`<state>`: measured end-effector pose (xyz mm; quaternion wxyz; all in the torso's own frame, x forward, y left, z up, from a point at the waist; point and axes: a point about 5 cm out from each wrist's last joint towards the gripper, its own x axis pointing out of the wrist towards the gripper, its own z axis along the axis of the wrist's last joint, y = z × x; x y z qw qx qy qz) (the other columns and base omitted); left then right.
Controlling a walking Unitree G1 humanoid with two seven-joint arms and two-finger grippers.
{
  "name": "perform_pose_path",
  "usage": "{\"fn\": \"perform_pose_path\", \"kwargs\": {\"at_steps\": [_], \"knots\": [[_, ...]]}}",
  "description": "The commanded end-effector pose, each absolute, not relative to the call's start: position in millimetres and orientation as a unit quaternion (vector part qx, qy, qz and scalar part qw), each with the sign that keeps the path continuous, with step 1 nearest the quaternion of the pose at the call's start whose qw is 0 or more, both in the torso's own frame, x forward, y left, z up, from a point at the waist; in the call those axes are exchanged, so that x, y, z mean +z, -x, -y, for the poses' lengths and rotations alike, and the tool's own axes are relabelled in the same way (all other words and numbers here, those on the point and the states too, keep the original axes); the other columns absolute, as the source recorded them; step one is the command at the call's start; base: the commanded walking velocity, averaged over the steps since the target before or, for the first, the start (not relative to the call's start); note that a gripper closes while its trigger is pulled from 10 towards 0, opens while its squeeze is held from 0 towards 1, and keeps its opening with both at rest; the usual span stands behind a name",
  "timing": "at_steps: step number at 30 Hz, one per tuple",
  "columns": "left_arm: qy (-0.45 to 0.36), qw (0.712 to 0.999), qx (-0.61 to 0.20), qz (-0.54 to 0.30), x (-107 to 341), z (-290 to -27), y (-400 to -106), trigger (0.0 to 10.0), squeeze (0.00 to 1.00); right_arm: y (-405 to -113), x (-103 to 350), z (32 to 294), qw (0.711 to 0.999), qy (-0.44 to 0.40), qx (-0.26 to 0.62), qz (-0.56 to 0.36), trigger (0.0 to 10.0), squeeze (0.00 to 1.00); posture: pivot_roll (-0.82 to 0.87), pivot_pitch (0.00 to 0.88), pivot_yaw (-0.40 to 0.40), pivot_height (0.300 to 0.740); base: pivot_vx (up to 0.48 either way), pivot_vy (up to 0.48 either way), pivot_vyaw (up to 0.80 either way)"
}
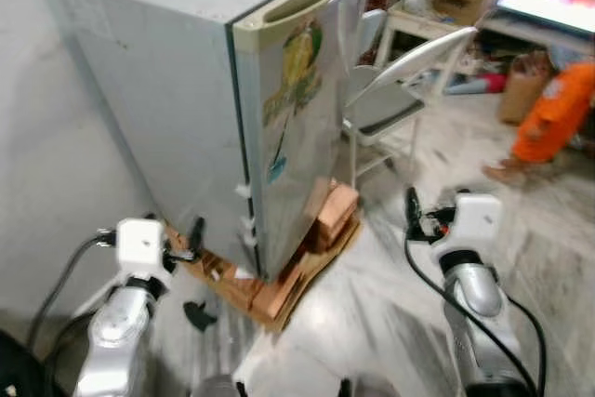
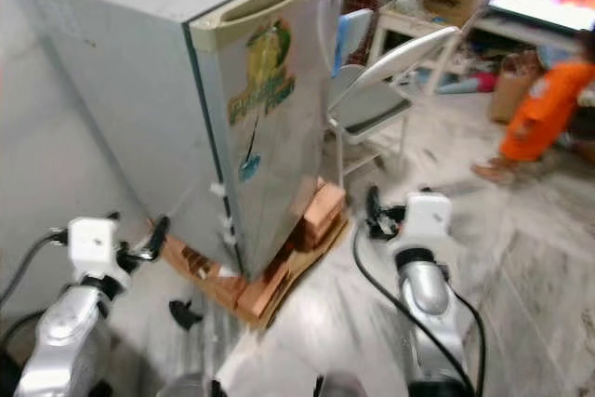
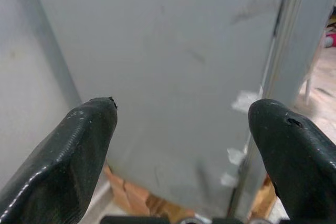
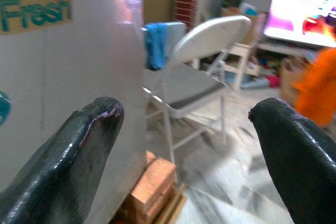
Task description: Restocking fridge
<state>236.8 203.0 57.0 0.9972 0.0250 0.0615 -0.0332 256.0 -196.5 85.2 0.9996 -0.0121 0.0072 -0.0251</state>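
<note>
Fridge shut, restocking not begun

The grey fridge (image 1: 251,90) stands on bricks (image 1: 325,216) directly ahead, its door closed. The left gripper (image 3: 181,129) and right gripper (image 4: 186,135) hang spread and empty, near its lower corners. A folding chair (image 1: 400,81) stands beside it. Opening the door and loading appear to remain.

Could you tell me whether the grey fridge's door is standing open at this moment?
No, the grey metal fridge has its stickered door shut flush against the body, while it rests on orange bricks.
</note>
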Motion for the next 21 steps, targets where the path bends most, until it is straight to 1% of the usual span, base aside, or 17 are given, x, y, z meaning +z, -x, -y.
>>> {"fn": "perform_pose_path", "kwargs": {"at_steps": [1, 4, 9, 15, 16, 21], "knots": [[-0.017, 0.996, -0.058, -0.059, 60.0, -190.9, -241.9, 10.0, 0.00, -257.4, 88.1, 202.2, 0.999, 0.013, -0.037, -0.011, 10.0, 0.00, -0.04, 0.021, 0.001, 0.740, 0.000, 0.000, -0.80], [-0.016, 0.996, -0.066, -0.056, 62.0, -189.9, -244.4, 10.0, 0.00, -256.8, 88.5, 201.6, 0.999, -0.010, -0.041, -0.013, 10.0, 0.00, -0.05, 0.032, 0.003, 0.740, 0.000, 0.000, -0.72], [-0.023, 0.996, -0.063, -0.050, 65.6, -188.9, -249.5, 10.0, 0.00, -257.3, 89.6, 201.9, 0.999, -0.013, -0.043, -0.015, 10.0, 0.00, -0.05, 0.045, 0.004, 0.740, 0.000, 0.000, -0.36], [-0.029, 0.997, -0.054, -0.038, 68.6, -187.2, -252.1, 10.0, 0.00, -258.9, 90.5, 201.4, 0.999, -0.012, -0.048, -0.016, 10.0, 0.00, -0.04, 0.056, 0.009, 0.740, 0.000, 0.000, -0.77], [-0.027, 0.997, -0.057, -0.037, 69.4, -185.6, -252.9, 10.0, 0.00, -259.9, 92.5, 199.6, 0.999, -0.012, -0.048, -0.014, 10.0, 0.00, -0.04, 0.072, 0.017, 0.740, 0.000, 0.000, -0.80], [-0.022, 0.996, -0.070, -0.040, 70.8, -182.7, -256.2, 10.0, 0.00, -261.9, 94.9, 197.8, 0.999, -0.004, -0.051, -0.013, 10.0, 0.00, -0.05, 0.079, 0.028, 0.740, 0.000, 0.000, -0.80]]}}
